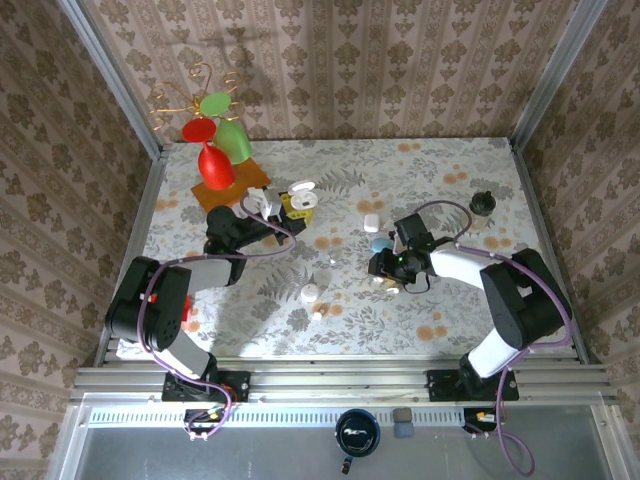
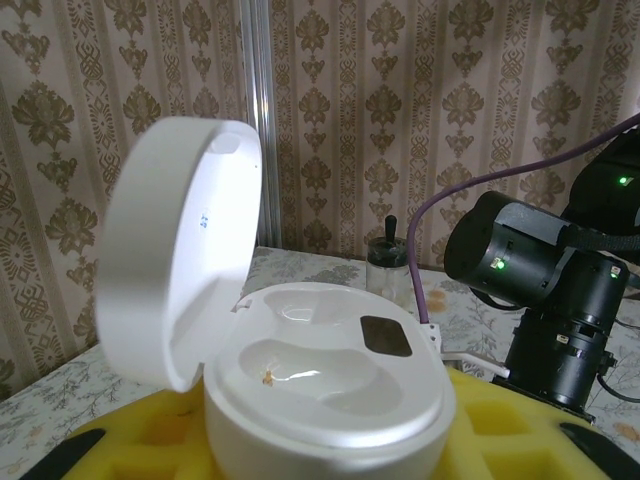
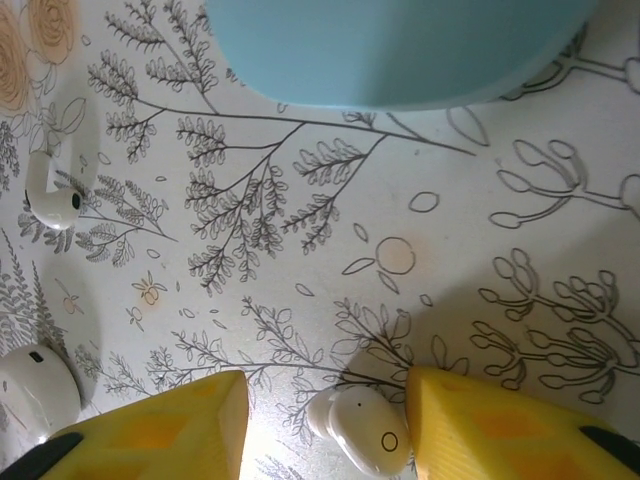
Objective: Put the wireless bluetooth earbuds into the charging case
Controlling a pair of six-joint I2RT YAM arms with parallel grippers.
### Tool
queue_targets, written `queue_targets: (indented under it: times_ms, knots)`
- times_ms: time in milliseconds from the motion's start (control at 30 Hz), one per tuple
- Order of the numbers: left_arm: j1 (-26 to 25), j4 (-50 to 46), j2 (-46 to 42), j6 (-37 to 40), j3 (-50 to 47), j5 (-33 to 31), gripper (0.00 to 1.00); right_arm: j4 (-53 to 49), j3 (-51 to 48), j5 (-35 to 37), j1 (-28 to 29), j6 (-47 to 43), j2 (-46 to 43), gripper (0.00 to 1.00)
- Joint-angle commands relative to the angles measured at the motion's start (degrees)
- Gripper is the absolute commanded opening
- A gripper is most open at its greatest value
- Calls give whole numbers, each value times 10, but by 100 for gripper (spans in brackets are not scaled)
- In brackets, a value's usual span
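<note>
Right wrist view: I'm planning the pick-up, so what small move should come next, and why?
Probably close the jaws on the white earbud: it lies on the table between the yellow pads, close to one of them, and the jaws stand open around it. The white case is already open.

In the right wrist view, we find the pale blue case (image 3: 400, 50) cut off by the top edge. A round white piece (image 3: 35, 392) is cut by the left edge, and the right fingers (image 3: 160, 432) run out at the bottom. In the left wrist view, the white charging case (image 2: 330, 400) loses its base to the lower edge and hides the tips of the left fingers (image 2: 150, 445). From above, the white bits (image 1: 311, 294) on the counter (image 1: 450, 170) are too small for us to identify.
</note>
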Motion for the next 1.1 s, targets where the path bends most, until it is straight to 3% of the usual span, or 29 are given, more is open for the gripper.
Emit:
queue_targets:
  times_ms: [0, 567, 700, 867, 1067]
  knots:
    - [-3, 17, -9, 10, -4, 8, 37, -25, 10, -15, 26, 9, -3, 48]
    - [3, 17, 2, 19, -4, 4, 37, -13, 34, -37, 93, 55, 20, 50]
    - [5, 17, 3, 20, -3, 1, 37, -46, 37, -7, 94, 33, -7, 50]
    - [21, 18, 10, 24, -4, -7, 38, -148, 79, 83, 120, -28, -42, 51]
    - [54, 18, 9, 28, -5, -11, 38, -278, 168, 334, 193, -70, 6, 50]
